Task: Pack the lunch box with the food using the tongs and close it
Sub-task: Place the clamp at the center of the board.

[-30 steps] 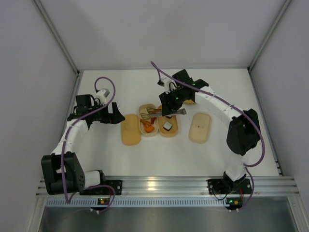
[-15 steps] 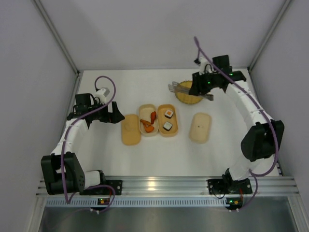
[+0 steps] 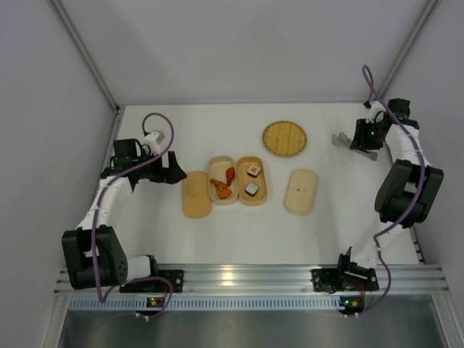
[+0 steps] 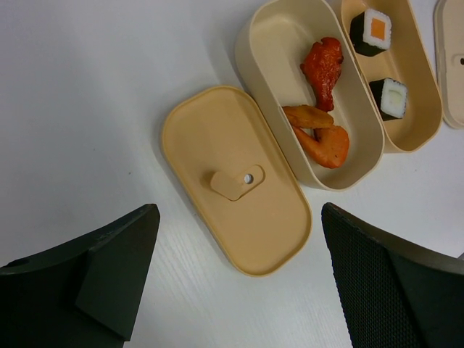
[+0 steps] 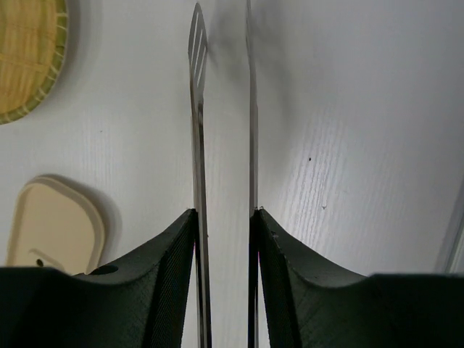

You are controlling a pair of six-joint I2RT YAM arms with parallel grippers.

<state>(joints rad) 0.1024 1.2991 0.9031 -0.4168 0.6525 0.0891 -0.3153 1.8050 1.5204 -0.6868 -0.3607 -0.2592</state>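
Right claw (image 5: 225, 214) is pinched narrow on the tongs (image 5: 198, 116), one pad on each arm, both blades pointing straight out from the wrist. It's at the far right of the counter (image 3: 217, 232), near the wall and well apart from the lunch box. Left claw (image 4: 239, 210) is wide, holding nothing, and hovers over the left lid (image 4: 232, 181).

My read: packing is done and the step in hand is parking the tongs. Plan:
- can't tell if the blades touch the counter, so I go down slow until they lie flat
- release only then, so they don't spring or skid
- drop spot stays well right of the right lid (image 3: 300, 191), which I need next
- lift straight up, no dragging

Count:
- sushi rolls: 2, at (image 4: 371, 31) and (image 4: 392, 98), both in the right tray (image 4: 423, 109)
- orange-red pieces: 3 by my count, bunched in the left tray (image 4: 246, 51), one at (image 4: 322, 65)
- trays: 2, side by side, touching
- lids: 2, one either side of the trays, both off
- woven plate (image 3: 284, 138): 1, nothing on it
- tongs: 1
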